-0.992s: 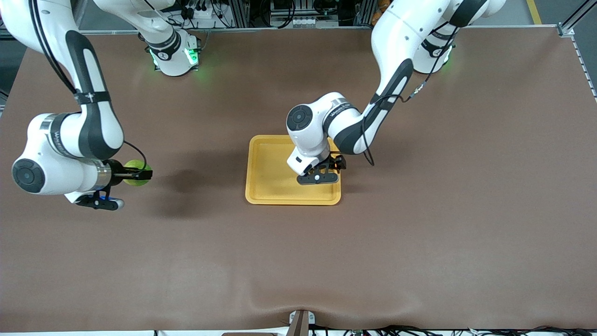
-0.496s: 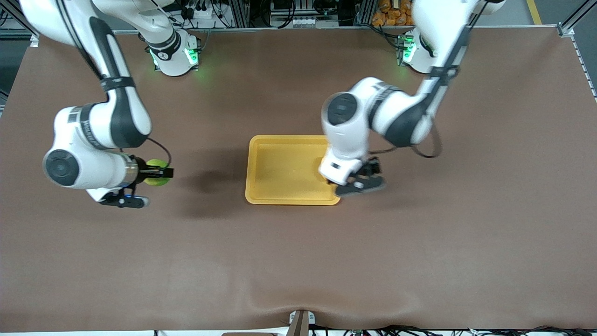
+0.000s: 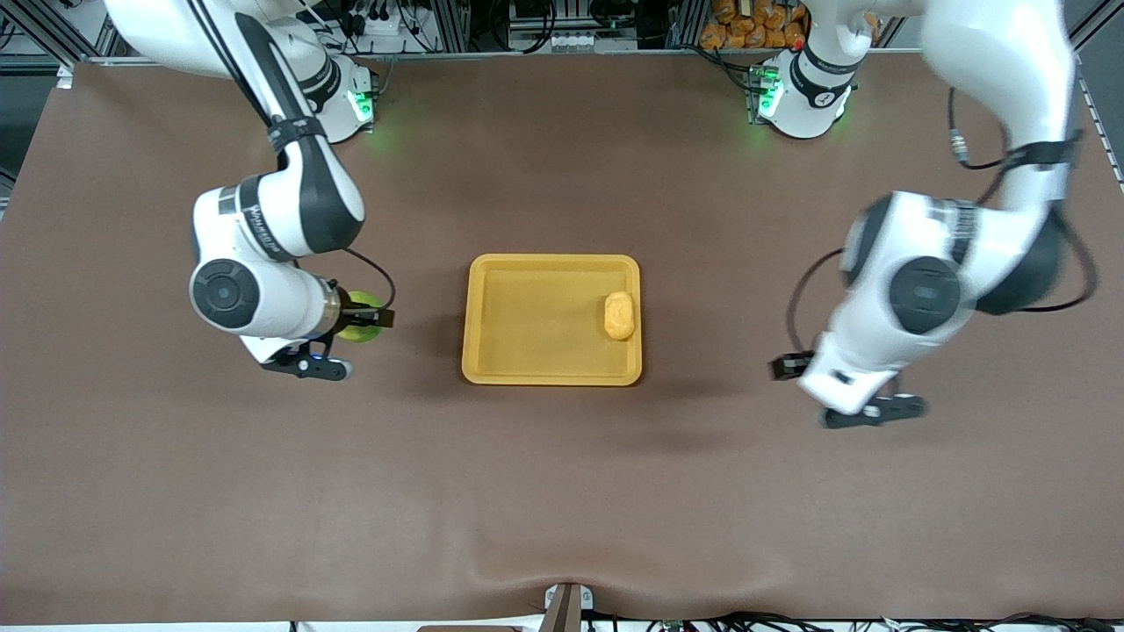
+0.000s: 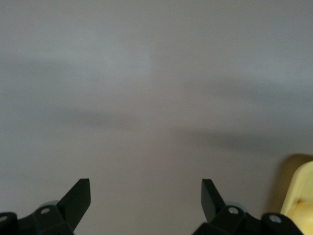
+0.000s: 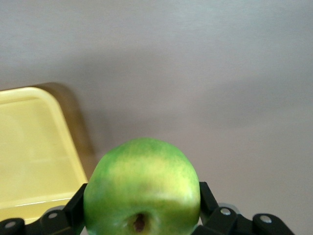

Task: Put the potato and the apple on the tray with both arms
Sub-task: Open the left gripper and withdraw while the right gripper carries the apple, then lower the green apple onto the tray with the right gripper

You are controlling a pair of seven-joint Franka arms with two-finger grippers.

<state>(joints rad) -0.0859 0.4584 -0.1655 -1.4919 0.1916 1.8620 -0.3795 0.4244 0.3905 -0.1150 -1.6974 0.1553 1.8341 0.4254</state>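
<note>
The yellow-orange tray (image 3: pixel 527 316) lies mid-table, and the lumpy potato (image 3: pixel 620 315) rests in it near the rim toward the left arm's end. My right gripper (image 3: pixel 369 319) is shut on the yellow-green apple (image 3: pixel 358 326), over bare table beside the tray on the right arm's side. In the right wrist view the apple (image 5: pixel 143 188) fills the right gripper (image 5: pixel 142 208), stem dimple toward the camera, with the tray (image 5: pixel 34 147) close by. My left gripper (image 3: pixel 795 365) hangs over bare table toward the left arm's end, well off the tray. The left gripper (image 4: pixel 145 196) is open and holds nothing; a tray corner (image 4: pixel 299 196) shows at the edge.
The brown table cover (image 3: pixel 562 491) spreads flat around the tray, with a ripple (image 3: pixel 562 575) at the edge nearest the front camera. Both arm bases (image 3: pixel 334 96) glow green along the table's back edge. Orange packets (image 3: pixel 738 22) lie off the table by the left base.
My left arm has swung off the tray toward its own end of the table, leaving the potato on the tray. My right arm has carried the apple closer to the tray.
</note>
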